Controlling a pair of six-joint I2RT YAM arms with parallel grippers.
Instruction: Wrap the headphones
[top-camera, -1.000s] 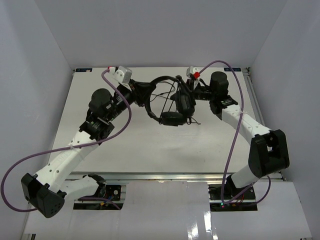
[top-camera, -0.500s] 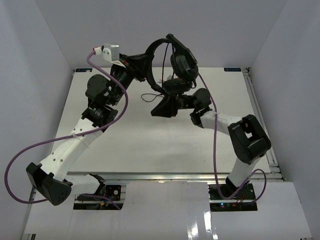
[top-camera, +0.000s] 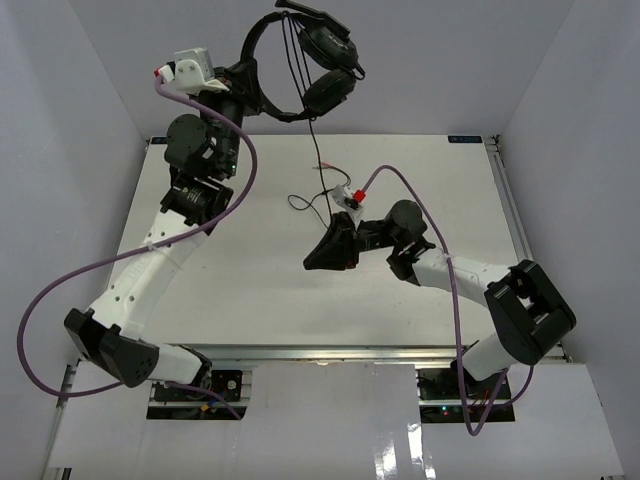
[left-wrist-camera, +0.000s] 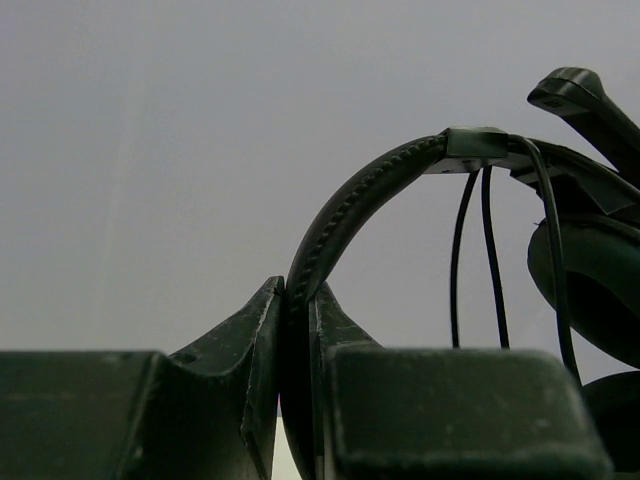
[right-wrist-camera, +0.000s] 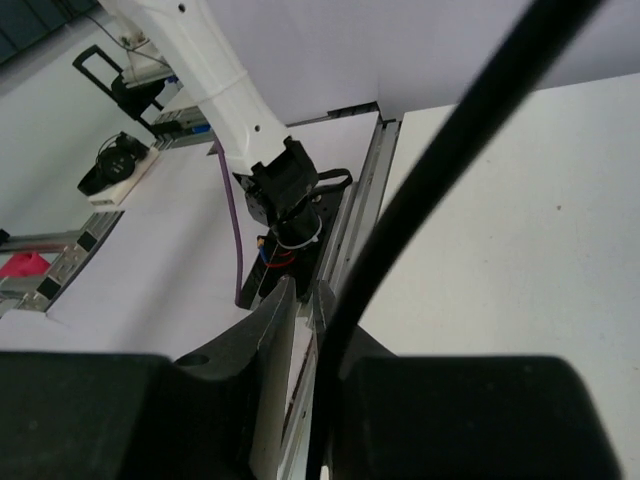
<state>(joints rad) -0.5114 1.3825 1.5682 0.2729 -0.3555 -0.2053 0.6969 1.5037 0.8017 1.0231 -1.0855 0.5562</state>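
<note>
The left gripper (left-wrist-camera: 297, 300) clamps the headphones (top-camera: 325, 60) high over the tabletop's (top-camera: 250, 290) far edge, the right gripper (right-wrist-camera: 305, 300) seems pinched on the dangling cable (right-wrist-camera: 430, 160), so a sharp tug might yank the headband (left-wrist-camera: 350, 200) free.

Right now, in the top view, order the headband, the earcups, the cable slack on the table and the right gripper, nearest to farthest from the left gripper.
From the left gripper:
1. headband, clamped in its jaws, raised at the back.
2. earcups, just to the right, also raised.
3. cable, slack on the table, centre.
4. right gripper, nearer the arm bases, farthest.
</note>
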